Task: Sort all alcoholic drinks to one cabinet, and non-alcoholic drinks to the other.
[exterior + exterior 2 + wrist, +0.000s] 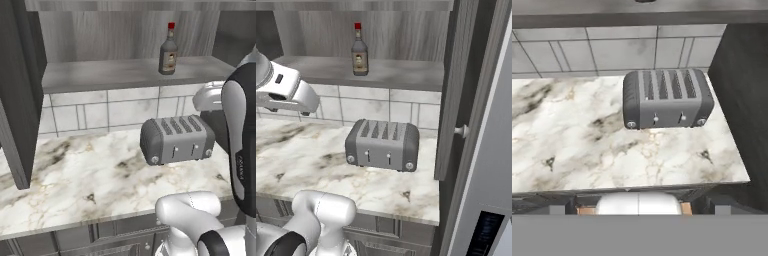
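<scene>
Standing on shelf: dark bottle (168,52) with red cap, upright in open cabinet (125,75)
Toaster (667,98): on marble counter (572,145) below
Jaws: spread wide, holding nothing

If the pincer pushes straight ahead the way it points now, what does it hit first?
Probably the grey four-slot toaster on the white marble counter; it sits near the middle of the hand view, though depth is unclear.

Looking forward and down from behind, left and right, over the white marble tabletop (75,175). Sharing the grey four-slot toaster (176,138) and squat dark red-capped bottle (168,51). Hand view facing down, nearer.
</scene>
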Robot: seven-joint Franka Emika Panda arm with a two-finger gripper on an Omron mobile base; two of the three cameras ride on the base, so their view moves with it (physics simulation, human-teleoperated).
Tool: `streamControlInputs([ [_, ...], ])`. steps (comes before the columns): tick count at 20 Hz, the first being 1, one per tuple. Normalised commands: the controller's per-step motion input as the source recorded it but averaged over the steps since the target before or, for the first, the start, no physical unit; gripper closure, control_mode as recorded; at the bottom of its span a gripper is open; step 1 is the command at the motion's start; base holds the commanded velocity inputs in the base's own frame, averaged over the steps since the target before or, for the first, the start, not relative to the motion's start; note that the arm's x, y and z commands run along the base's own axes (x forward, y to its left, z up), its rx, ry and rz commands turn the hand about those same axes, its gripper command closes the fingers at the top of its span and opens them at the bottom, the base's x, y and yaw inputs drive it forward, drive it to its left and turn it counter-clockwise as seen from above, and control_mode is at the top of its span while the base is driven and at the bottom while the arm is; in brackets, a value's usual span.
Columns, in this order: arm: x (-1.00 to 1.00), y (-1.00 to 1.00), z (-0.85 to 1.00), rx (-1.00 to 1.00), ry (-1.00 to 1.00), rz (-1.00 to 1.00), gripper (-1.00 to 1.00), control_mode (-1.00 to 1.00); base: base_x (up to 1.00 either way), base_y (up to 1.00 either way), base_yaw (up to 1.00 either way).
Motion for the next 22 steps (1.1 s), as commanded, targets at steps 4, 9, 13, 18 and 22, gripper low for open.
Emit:
streamControlInputs([
  [4, -0.34, -0.01, -0.49, 0.0, 0.26, 0.0, -1.0, -1.0, 0.0, 0.0, 0.0],
  [9, -0.36, -0.11, -0.4, 0.01, 0.16, 0.0, -1.0, -1.0, 0.0, 0.0, 0.0],
  [13, -0.11, 0.0, -0.09, 0.0, 0.01, 0.0, -1.0, 1.0, -0.16, -0.01, 0.0],
  [18, 0.0, 0.0, 0.0, 0.0, 0.0, 0.0, -1.0, 1.0, -1.0, -0.1, 0.0],
  [22, 0.0, 0.0, 0.0, 0.0, 0.0, 0.0, -1.0, 1.0, -1.0, -0.02, 0.0],
])
